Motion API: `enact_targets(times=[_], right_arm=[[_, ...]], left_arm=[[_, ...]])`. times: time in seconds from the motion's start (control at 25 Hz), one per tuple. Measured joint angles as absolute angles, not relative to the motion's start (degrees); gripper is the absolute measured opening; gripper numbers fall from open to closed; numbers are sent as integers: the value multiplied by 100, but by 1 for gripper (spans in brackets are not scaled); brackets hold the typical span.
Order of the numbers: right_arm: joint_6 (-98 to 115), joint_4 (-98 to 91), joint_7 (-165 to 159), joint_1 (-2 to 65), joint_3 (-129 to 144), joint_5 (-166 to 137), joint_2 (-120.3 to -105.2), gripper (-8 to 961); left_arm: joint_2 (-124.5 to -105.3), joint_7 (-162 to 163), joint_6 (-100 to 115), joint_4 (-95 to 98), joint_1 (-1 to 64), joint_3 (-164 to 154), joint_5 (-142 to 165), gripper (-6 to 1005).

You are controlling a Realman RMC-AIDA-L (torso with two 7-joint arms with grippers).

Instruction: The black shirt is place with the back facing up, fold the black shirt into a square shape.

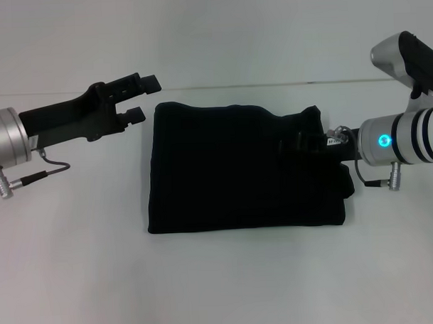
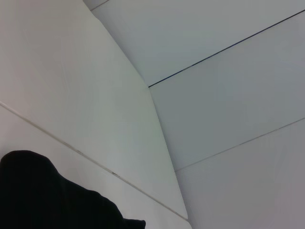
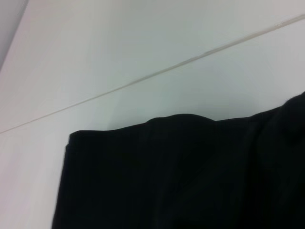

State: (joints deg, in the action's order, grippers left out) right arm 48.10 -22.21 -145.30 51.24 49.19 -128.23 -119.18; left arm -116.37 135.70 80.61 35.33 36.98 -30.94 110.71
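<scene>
The black shirt (image 1: 238, 168) lies on the white table (image 1: 221, 283), folded into a rough rectangle with its right edge bunched and uneven. No lettering shows on it. My left gripper (image 1: 144, 98) hovers open just beyond the shirt's far left corner, holding nothing. My right gripper (image 1: 293, 144) reaches in from the right, over the shirt's right part, black against the black cloth. The left wrist view catches a lobe of the shirt (image 2: 47, 195) in one corner. The shirt's edge (image 3: 181, 176) fills the near part of the right wrist view.
A seam in the tabletop runs just behind the shirt, with more white tabletop beyond it. Bare white tabletop lies in front of the shirt and to its left.
</scene>
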Motion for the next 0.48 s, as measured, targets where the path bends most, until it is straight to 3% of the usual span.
enact_targets(times=[0.48], right_arm=[[4713, -2173, -14376, 5171, 4947, -12799, -11947, 437]], left_arm=[[-11629, 13570, 8050, 3533, 3717, -3094, 11065, 889]])
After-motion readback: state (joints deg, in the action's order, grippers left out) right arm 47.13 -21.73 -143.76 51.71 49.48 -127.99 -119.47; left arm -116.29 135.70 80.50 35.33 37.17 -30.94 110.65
